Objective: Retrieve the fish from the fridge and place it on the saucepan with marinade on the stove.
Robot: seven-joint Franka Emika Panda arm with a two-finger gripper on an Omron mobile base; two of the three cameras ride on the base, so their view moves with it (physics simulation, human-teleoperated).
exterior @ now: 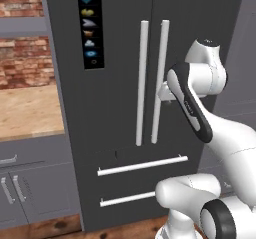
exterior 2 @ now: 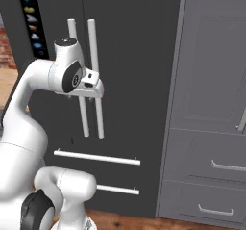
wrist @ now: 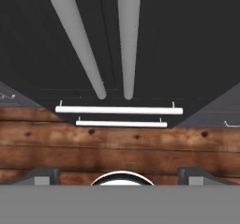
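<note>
Claw (wrist: 119, 174): yours, jaws spread wide, empty, near the fridge (exterior: 120, 58) door handles (exterior: 151, 83); fridge: both doors shut, fish presumably inside, unseen. Step in hand: opening; your next move calls for closing on one handle, then pulling.

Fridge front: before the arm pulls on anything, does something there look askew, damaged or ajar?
Nothing stands out. The fridge has both doors shut and flush, the two long door handles hang parallel, and both drawer handles sit level. The open pincer is empty, near the handles.
</note>
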